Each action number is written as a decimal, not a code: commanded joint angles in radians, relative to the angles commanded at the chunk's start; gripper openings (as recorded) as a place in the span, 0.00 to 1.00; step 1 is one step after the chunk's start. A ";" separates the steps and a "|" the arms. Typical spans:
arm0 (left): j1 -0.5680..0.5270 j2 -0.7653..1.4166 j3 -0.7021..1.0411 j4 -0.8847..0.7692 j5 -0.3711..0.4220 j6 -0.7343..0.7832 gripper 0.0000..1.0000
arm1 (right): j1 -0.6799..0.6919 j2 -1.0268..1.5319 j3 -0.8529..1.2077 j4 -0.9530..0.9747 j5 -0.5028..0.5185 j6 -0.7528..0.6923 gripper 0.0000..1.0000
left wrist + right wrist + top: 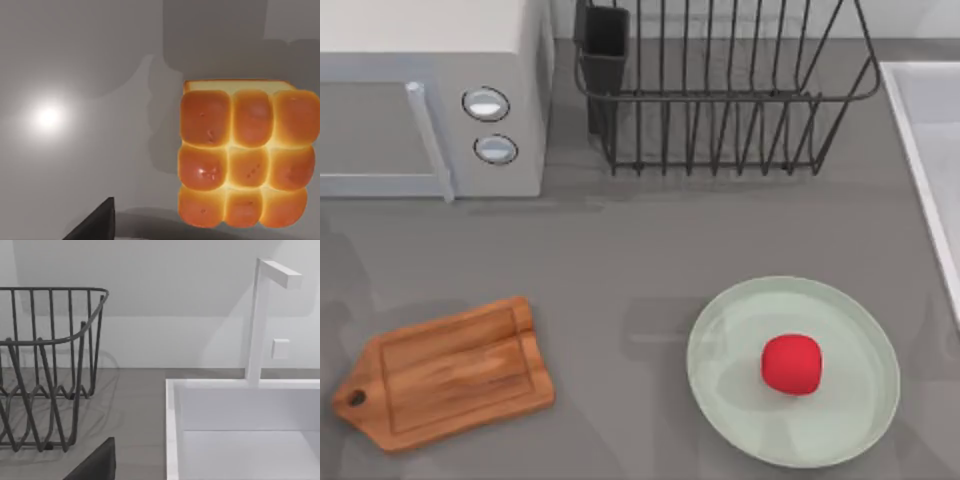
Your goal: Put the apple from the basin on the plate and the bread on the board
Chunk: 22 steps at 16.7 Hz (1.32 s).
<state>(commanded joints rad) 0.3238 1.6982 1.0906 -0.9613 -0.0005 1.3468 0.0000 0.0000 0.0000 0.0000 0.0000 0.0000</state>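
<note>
The red apple (791, 364) rests on the mint-green plate (850, 420) at the front right of the table. At the front left lies the brown wooden board (445, 372), bare, handle toward the left. The basin (920, 140) runs along the right edge, and its white rim (172, 430) is close in the right wrist view. The golden-brown bread (242, 160) lies on a grey surface just below the left wrist camera. A dark edge of my left gripper (95, 227) sits beside the bread, apart from it. A dark edge of my right gripper (97, 465) is near the basin's rim.
A grey microwave (430, 100) stands at the back left. A black wire dish rack (720, 100) stands at the back middle, with its end (45, 365) left of the basin. A white faucet (260, 320) rises behind the basin.
</note>
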 joint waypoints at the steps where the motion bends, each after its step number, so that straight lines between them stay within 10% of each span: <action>1: 0.000 0.000 0.000 0.000 0.000 0.000 1.00 | 0.000 0.000 0.000 0.000 0.000 0.000 1.00; 19: 0.002 0.137 -0.149 0.286 0.000 0.004 1.00 | 0.000 0.000 0.000 0.000 0.000 0.000 1.00; 22: 0.002 0.137 -0.149 0.286 0.000 0.004 0.77 | 0.000 0.000 0.000 0.000 0.000 0.000 1.00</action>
<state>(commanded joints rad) 0.3258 1.8353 0.9416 -0.6752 -0.0001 1.3509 0.0000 0.0000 0.0000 0.0000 0.0000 0.0000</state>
